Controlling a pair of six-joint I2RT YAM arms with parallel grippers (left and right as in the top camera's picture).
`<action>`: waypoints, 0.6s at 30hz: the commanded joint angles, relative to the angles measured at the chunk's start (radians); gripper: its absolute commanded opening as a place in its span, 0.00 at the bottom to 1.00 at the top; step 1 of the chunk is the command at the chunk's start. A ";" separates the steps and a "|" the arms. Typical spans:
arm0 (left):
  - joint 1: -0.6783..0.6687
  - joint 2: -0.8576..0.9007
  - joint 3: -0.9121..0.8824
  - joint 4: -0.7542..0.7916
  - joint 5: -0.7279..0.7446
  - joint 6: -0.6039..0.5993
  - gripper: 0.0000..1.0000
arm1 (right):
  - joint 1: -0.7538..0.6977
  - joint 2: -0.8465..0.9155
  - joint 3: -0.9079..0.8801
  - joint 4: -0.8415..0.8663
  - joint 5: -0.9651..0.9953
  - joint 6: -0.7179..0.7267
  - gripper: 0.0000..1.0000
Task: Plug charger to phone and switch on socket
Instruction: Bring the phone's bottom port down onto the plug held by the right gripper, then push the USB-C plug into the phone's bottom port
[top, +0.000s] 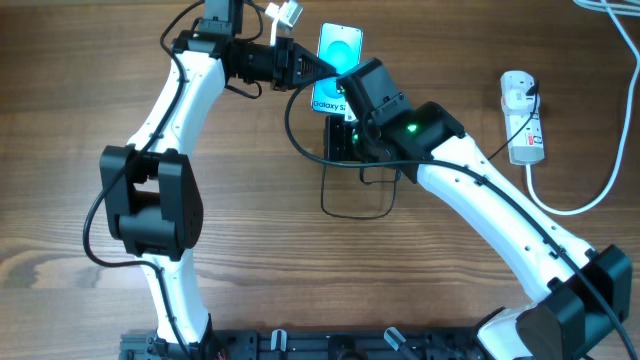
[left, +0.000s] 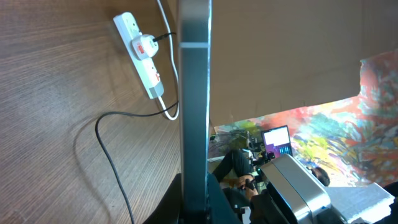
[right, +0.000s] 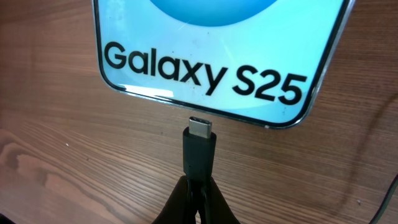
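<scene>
The phone (top: 338, 50) has a cyan screen and "Galaxy S25" text. My left gripper (top: 300, 66) is shut on its side; in the left wrist view the phone (left: 194, 93) shows edge-on between the fingers (left: 199, 202). My right gripper (right: 199, 186) is shut on the charger connector (right: 199, 146). The metal tip sits just short of the phone's bottom edge (right: 205, 74), with a small gap. The black cable (top: 355, 200) loops on the table below. The white socket (top: 523, 115) lies at the right, with a plug in it; it also shows in the left wrist view (left: 142, 53).
A thick white cord (top: 600, 190) curves from the socket towards the right table edge. A white camera sits on my left gripper. The wooden table (top: 60, 150) runs under everything. People and a monitor (left: 277, 140) show beyond the table.
</scene>
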 joint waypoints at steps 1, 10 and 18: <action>0.003 0.000 0.003 0.006 0.056 0.001 0.04 | -0.003 -0.004 0.015 0.005 0.006 0.018 0.04; -0.006 0.000 0.003 0.006 0.026 0.005 0.04 | -0.003 -0.004 0.015 0.011 0.006 0.017 0.04; -0.016 0.000 0.003 0.006 0.029 0.005 0.04 | -0.003 -0.004 0.015 0.012 0.006 0.016 0.04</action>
